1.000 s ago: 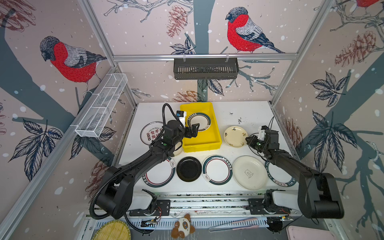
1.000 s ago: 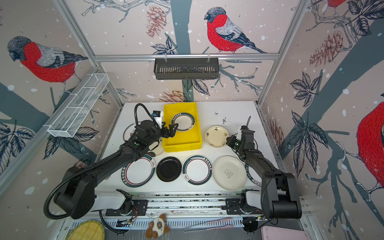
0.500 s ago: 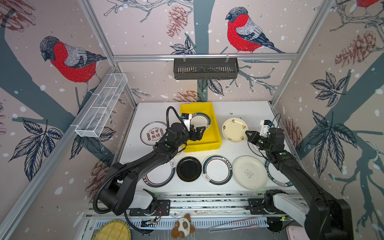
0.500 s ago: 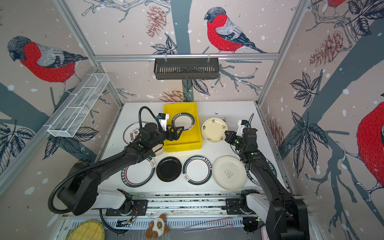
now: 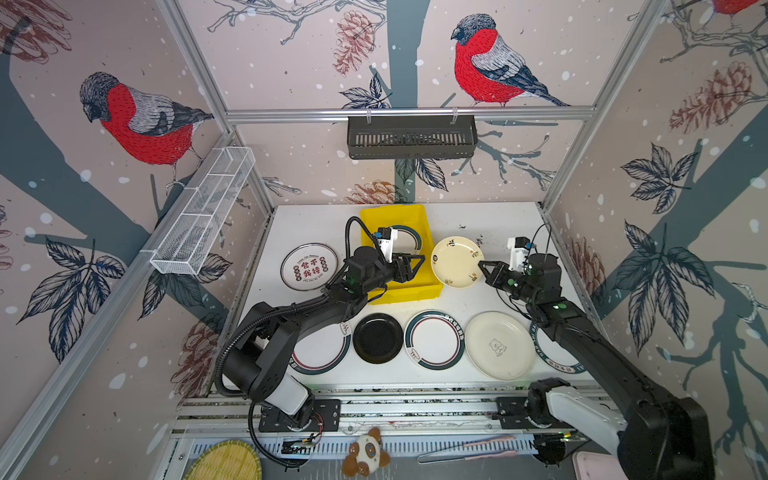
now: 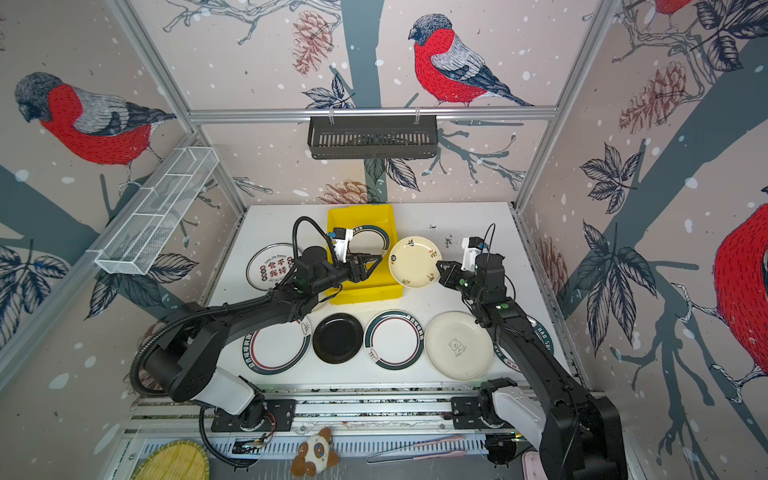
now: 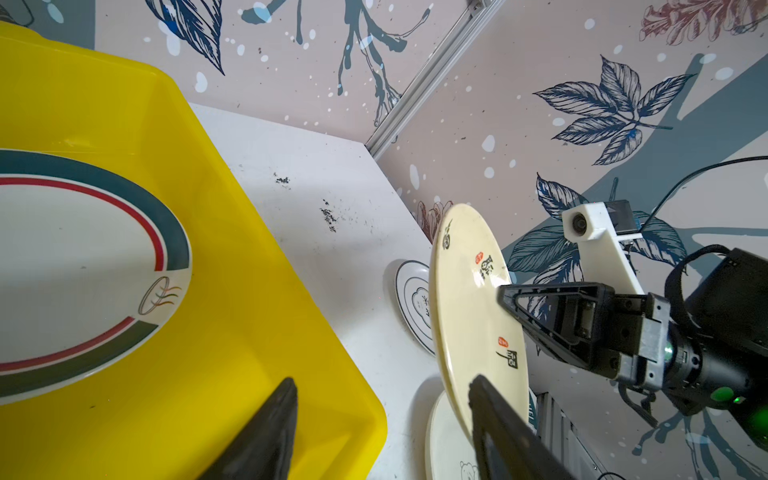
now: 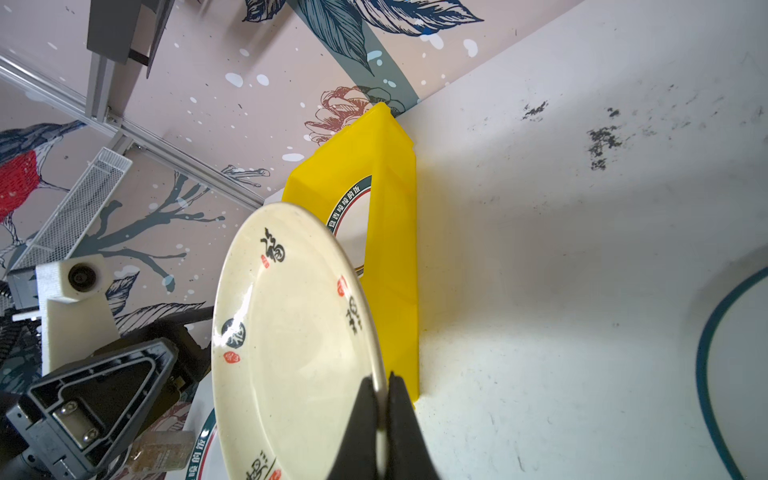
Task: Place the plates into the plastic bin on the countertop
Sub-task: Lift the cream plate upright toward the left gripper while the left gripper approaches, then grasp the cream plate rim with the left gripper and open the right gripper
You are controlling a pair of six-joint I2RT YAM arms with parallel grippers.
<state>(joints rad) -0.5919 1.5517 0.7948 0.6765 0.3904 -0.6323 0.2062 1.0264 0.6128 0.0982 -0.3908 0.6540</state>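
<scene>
Right gripper: clenched on the tilted cream plate at its rim, centre right in both top views.
Left gripper: released, jaws apart, above the yellow bin.

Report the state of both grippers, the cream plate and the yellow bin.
right gripper, shut on the rim of the cream plate.
left gripper, open, close beside that plate.
cream plate, off the countertop, steeply tilted.
yellow bin, holding one banded plate.
</scene>
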